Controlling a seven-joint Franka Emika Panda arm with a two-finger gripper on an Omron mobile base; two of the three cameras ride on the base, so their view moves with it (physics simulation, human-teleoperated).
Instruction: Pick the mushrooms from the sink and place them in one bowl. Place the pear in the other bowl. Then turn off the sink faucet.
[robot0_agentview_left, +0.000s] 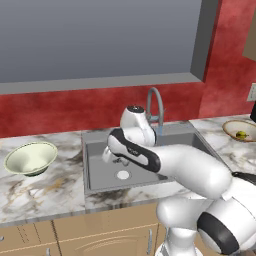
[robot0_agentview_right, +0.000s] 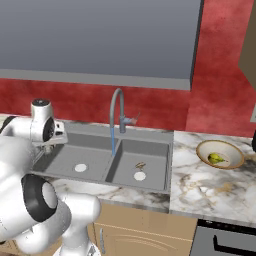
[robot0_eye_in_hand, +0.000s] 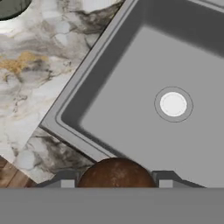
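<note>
My gripper (robot0_eye_in_hand: 116, 180) is shut on a mushroom (robot0_eye_in_hand: 116, 171), whose brown cap sits between the two fingertips. It hangs over the front left corner of the sink's (robot0_eye_in_hand: 131, 87) left basin, near the counter edge. A second mushroom (robot0_agentview_right: 140, 165) lies in the right basin beside its drain. The pale green-white bowl (robot0_agentview_left: 30, 157) stands on the counter left of the sink (robot0_agentview_left: 100, 170). The pear (robot0_agentview_right: 216, 158) lies in the tan-rimmed bowl (robot0_agentview_right: 220, 148) on the right counter. A thin blue stream runs from the faucet (robot0_agentview_right: 117, 110).
Marble counter (robot0_agentview_left: 50, 190) runs on both sides of the sink, with a red wall behind. Wooden cabinet fronts (robot0_agentview_right: 145, 230) sit below. My own arm (robot0_agentview_left: 175, 165) crosses the right basin in the left base view.
</note>
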